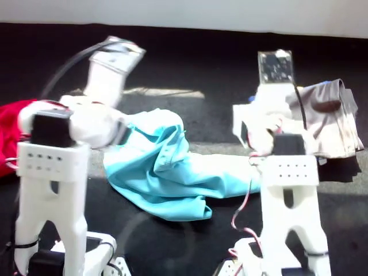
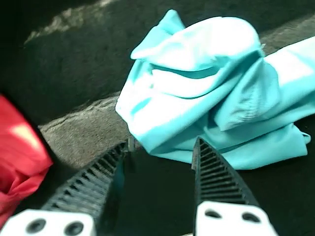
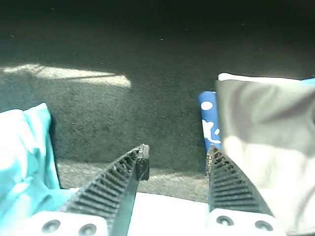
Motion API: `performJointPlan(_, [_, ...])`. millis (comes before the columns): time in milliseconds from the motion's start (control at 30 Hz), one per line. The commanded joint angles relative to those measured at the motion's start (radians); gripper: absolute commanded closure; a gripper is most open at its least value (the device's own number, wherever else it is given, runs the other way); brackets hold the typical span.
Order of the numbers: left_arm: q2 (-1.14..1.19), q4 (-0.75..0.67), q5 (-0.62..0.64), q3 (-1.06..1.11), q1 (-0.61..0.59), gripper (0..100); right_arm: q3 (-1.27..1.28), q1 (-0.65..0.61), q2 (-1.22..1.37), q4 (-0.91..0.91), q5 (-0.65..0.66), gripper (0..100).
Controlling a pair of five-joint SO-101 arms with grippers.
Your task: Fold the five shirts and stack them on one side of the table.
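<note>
Teal shirt (image 1: 161, 167) is a soft crumpled heap mid-table, btw the two arms. Left gripper (image 2: 162, 143) has its ribbed black fingers spread, just beside the shirt's edge. Right gripper (image 3: 177, 149) is spread too, over the dark felt-like table (image 1: 201, 63). Grey folded pile (image 1: 330, 123) sits far right w/ a blue bit (image 3: 206, 118) under it, can't tell what. Red shirt (image 1: 8, 132) is cut off at the left edge.

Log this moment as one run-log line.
left end effector: open, empty, beside teal shirt | right end effector: open, empty, beside folded stack | teal shirt: crumpled, mid-table | red shirt: unfolded, by left arm
</note>
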Motion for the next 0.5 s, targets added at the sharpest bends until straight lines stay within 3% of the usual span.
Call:
performJointPlan(0, [-0.022,0.002,-0.057,-0.012,-0.203,80,-0.203,-0.139,0.163,-0.018,-0.043,80.9])
performJointPlan(200, [-0.022,0.000,-0.080,0.045,-0.390,80,-0.469,-0.363,0.466,-0.018,-0.043,80.9])
performJointPlan(467, [-0.022,0.000,-0.080,0.074,-0.542,80,-0.727,-0.518,0.754,-0.016,-0.040,80.8])
